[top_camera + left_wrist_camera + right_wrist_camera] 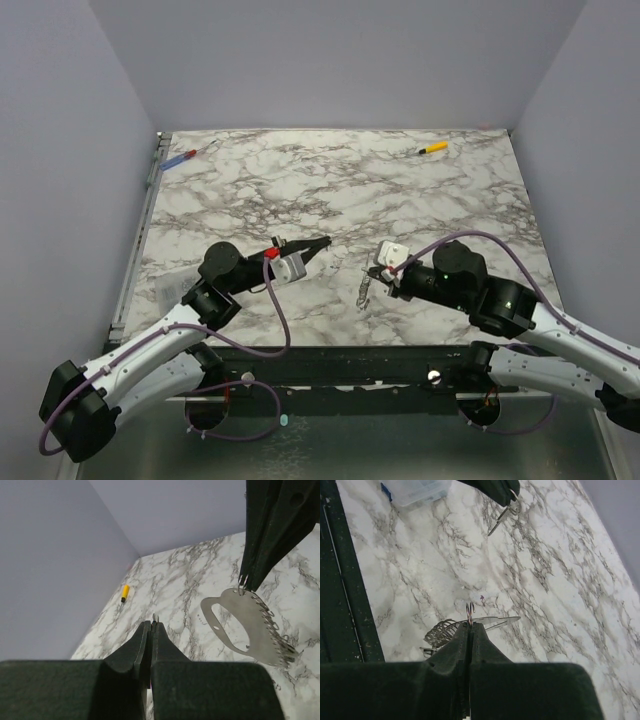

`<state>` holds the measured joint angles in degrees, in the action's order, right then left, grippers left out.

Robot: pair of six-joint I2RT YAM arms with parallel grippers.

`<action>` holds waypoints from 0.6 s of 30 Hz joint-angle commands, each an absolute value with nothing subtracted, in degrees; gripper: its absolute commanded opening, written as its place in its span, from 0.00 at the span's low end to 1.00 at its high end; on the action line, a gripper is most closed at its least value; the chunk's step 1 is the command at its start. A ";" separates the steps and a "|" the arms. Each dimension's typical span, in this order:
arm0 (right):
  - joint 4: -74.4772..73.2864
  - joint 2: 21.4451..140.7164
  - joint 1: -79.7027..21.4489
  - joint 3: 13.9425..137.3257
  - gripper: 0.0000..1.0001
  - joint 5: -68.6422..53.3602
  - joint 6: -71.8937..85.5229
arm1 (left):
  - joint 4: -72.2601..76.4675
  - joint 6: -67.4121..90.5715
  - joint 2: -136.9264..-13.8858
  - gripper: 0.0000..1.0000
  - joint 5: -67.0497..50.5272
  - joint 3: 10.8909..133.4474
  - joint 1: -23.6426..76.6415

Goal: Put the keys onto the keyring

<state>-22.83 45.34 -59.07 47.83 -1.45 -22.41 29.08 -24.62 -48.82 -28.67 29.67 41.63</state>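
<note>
R claw (470, 627) is pressed together on the top of the keys (252, 617). The cluster hangs free under its tips, above the counter (400, 190), near the front edge and a bit right of centre. In the R wrist view a thin loop stands just past the tips, and I take it for the keyring (470, 611). L claw (152, 625) is also together, pinching a thin metal sliver (499, 520). It is too small for me to say if this is one more key or sth else. The two claws are near each other, not touching.

What can go wrong from here, in my judgement:
- Both grips are at the very tips, on thin smooth metal. A side push when the pieces meet can turn the sliver or the ring in the grip, and then the alignment is lost.
- The cluster hangs loose, so a quick move of the R arm can make it swing and hit the L claw.
- I see the ring only edge-on and its opening shows in no view. I can easily miss it w/ the sliver and only push the ring away.
- If sth drops, it will lie flat on the counter, and picking it up w/ these tips looks hard.
</note>
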 commanded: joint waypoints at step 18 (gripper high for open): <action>-29.66 53.07 -58.89 57.24 0.01 -16.92 -20.95 | 29.24 -25.74 -49.48 0.00 -51.17 29.62 41.48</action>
